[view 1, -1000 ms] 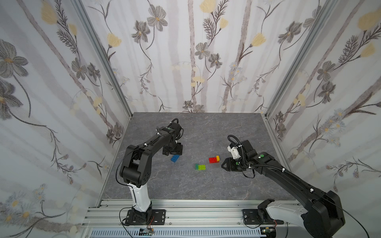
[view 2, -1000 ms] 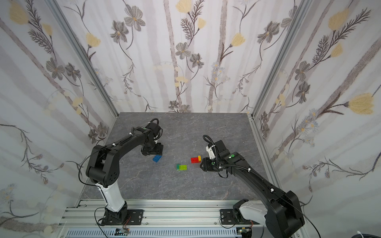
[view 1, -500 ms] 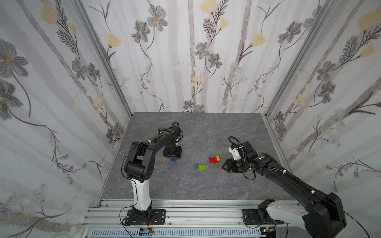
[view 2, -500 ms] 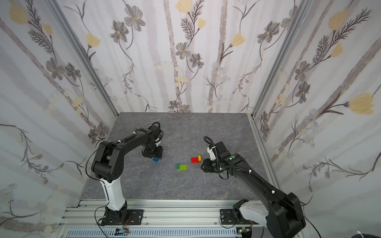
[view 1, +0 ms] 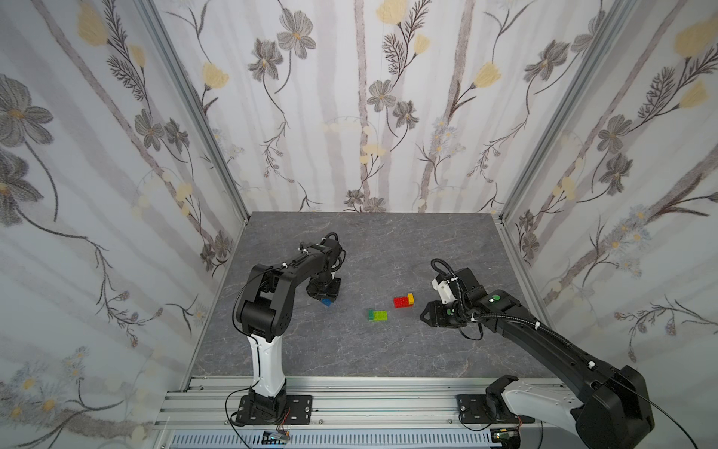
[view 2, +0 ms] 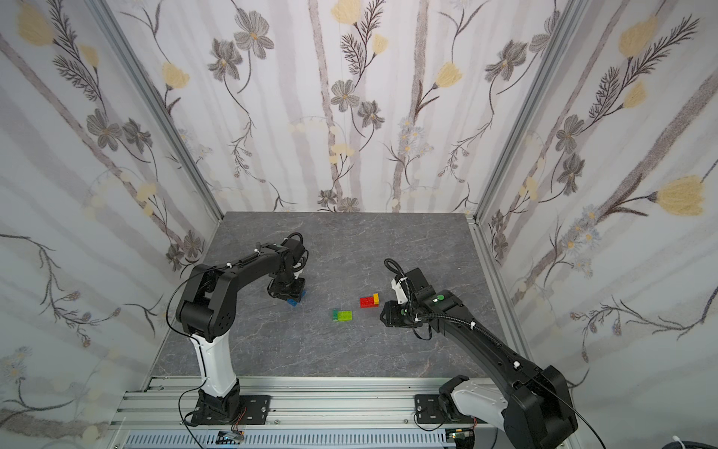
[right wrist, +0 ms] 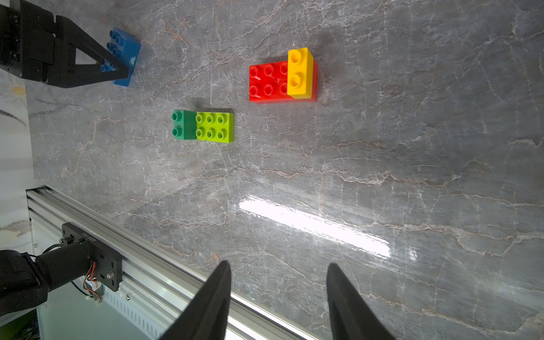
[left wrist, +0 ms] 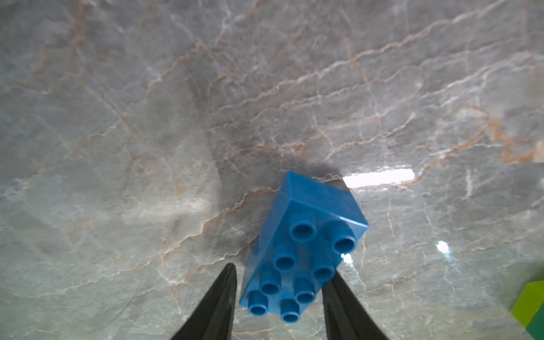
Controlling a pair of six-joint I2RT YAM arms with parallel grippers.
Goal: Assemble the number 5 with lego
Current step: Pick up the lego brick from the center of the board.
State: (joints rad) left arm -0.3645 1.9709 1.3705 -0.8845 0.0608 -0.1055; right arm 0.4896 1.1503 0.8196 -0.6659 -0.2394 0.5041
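The blue brick (left wrist: 312,223) lies tipped on the table, studs toward the wrist camera, and shows in both top views (view 1: 328,303) (view 2: 292,302). My left gripper (left wrist: 282,269) (view 1: 324,297) straddles its near end. One finger touches the studs and a thin gap shows at the other. A yellow brick (right wrist: 299,72) sits across one end of the red brick (right wrist: 268,82) (view 1: 399,301). The dark-green brick (right wrist: 182,125) sits on top of one end of the lime brick (right wrist: 215,127) (view 1: 380,315). My right gripper (right wrist: 279,264) (view 1: 424,313) hovers open and empty, right of the red brick.
The grey marble table (view 1: 388,248) is boxed in by flowered walls on three sides. An aluminium rail (view 1: 349,404) with both arm bases runs along the front edge, close under my right gripper in its wrist view.
My left gripper has moved over the blue brick and its jaws have narrowed around it. The right arm has hardly moved.
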